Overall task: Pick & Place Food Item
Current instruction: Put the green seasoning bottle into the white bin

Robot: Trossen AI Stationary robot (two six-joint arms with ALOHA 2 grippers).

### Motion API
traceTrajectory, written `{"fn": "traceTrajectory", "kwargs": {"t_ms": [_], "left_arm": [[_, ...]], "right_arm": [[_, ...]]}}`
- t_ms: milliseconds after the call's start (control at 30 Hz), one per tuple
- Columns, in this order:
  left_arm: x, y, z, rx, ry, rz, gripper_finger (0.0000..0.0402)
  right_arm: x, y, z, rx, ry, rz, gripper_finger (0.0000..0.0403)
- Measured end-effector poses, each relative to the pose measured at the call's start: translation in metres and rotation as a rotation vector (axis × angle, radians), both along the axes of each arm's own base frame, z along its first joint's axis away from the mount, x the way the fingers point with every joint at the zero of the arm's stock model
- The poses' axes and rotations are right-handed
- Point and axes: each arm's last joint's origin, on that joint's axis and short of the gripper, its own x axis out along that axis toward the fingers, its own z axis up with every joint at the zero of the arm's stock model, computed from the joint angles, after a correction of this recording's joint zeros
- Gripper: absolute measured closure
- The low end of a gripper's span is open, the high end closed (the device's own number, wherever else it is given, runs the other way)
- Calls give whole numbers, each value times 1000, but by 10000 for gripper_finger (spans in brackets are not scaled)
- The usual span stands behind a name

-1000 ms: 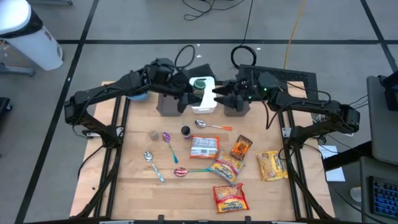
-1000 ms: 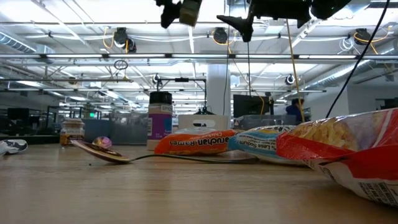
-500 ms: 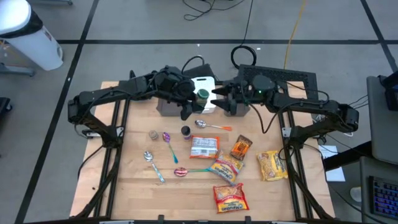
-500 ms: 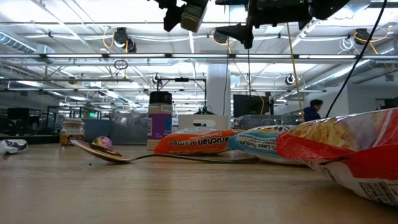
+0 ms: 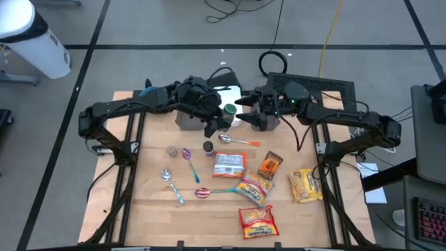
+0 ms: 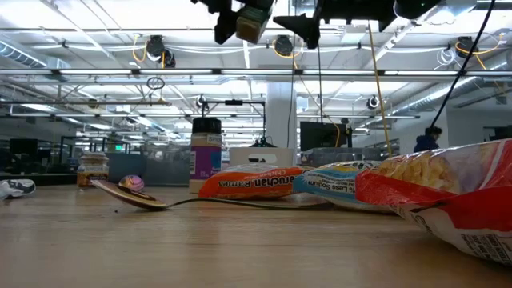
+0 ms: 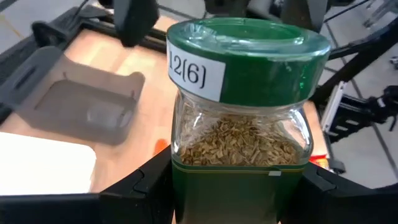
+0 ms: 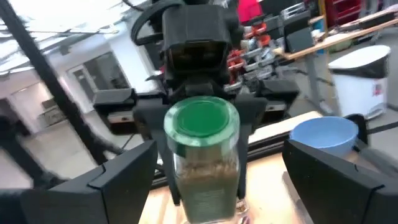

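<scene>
**Operator:** Holding the spice jar (image 7: 245, 118) in my left tool (image 5: 214, 118), clamped on its glass body well below the green lid (image 8: 201, 119). It hangs well clear of the worktop (image 5: 146, 195), above the far middle, with the white tray (image 5: 226, 93) just beyond it.

**Second:** And the right side?

**Operator:** My right tool (image 5: 244, 110) faces the jar from the opposite side, jaws spread wide and empty. In its wrist camera the jar sits between the two fingers (image 8: 124, 177), lid pointing at the lens.

**Second:** So a hand-over?

**Operator:** That's my reading: the jar is lifted and being presented, mid-carry. I can't tell yet whether the right fingers are level with the glass or with the lid.

**Second:** Next move?

**Operator:** Ease the right tool forward until the fingers straddle the jar, close on the lid or neck, and only then let the left release. The glass looks slick, so a shallow bite could let it slip down onto the spoon (image 5: 233, 140) beneath.
</scene>
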Motion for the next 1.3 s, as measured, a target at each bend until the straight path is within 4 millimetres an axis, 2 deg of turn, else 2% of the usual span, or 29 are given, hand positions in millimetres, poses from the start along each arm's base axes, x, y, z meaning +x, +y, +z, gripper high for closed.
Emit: {"fn": "traceTrajectory", "kwargs": {"t_ms": [333,933,1067,1300], "left_arm": [[10,-1,0,-14,-45,-37,193],[12,-2,-2,-43,-44,-56,192],[12,-4,-2,-45,-44,-60,192],[12,-4,-2,-46,-44,-63,192]], "right_arm": [[4,3,2,14,-3,34,64],[6,11,5,-12,-28,62,66],[6,11,5,-12,-28,62,79],[6,11,5,-13,-28,62,125]]}}
